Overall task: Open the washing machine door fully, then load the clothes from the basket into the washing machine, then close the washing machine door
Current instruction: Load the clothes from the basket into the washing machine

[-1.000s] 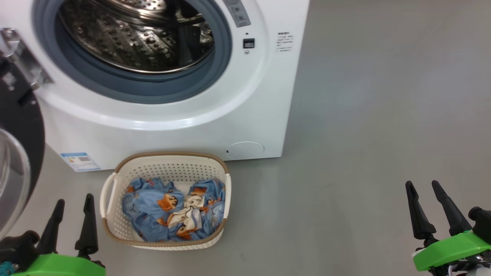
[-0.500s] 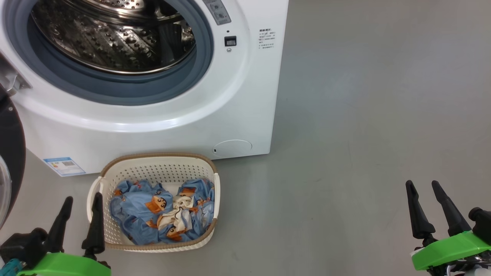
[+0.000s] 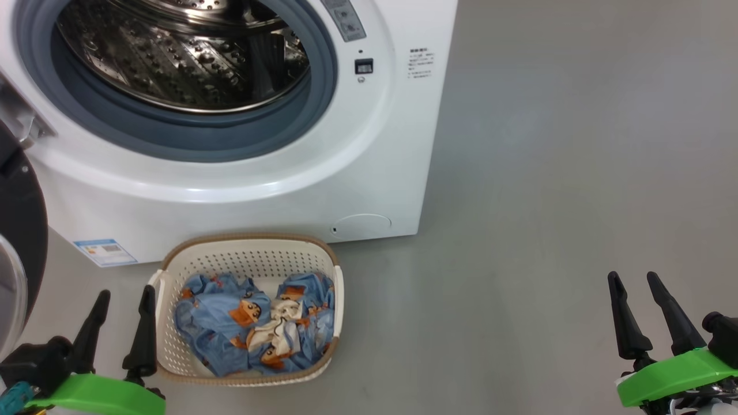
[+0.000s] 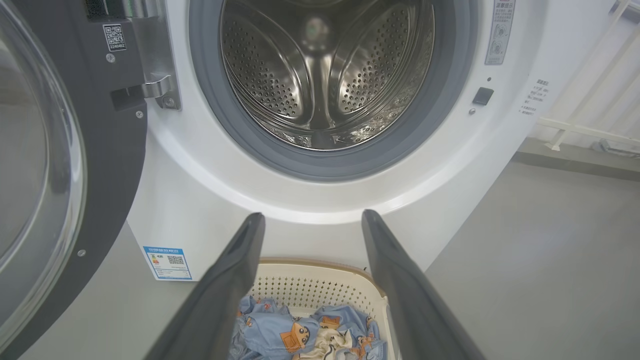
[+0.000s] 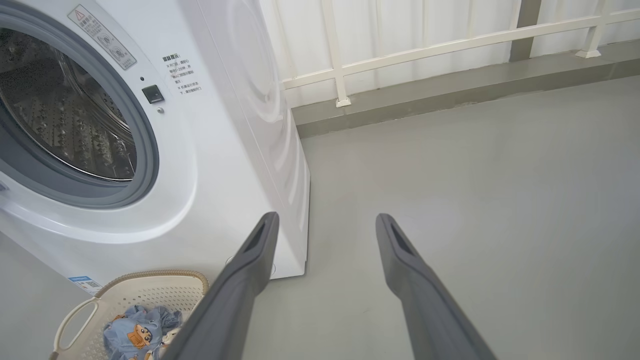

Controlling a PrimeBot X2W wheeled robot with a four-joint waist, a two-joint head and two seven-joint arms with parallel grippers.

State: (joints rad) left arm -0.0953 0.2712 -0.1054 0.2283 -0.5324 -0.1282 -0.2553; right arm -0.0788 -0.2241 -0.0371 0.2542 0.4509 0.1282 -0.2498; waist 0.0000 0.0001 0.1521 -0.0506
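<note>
at far left the door [image 3: 26,230] stands swung open, its glass bowl at the frame edge. next, the left gripper [image 3: 127,290] hovers just beside the basket [image 3: 248,238], fingers spread wide and empty. the clothes [image 3: 230,314] lie bunched inside the basket, which sits on the floor [image 3: 548,202] right before the washer [image 3: 277,173]. far right, the right gripper [image 3: 631,275] hangs over bare floor, also spread wide, holding nothing.

Grey smooth floor [image 3: 548,173], few faint marks. White washing machine [image 3: 380,173] stands on it. Cream basket [image 3: 253,262] sits on floor just before machine front; touching or not, cannot tell. Beyond the machine's right side, low grey kerb [image 5: 450,90] carries white railing [image 5: 340,75].
</note>
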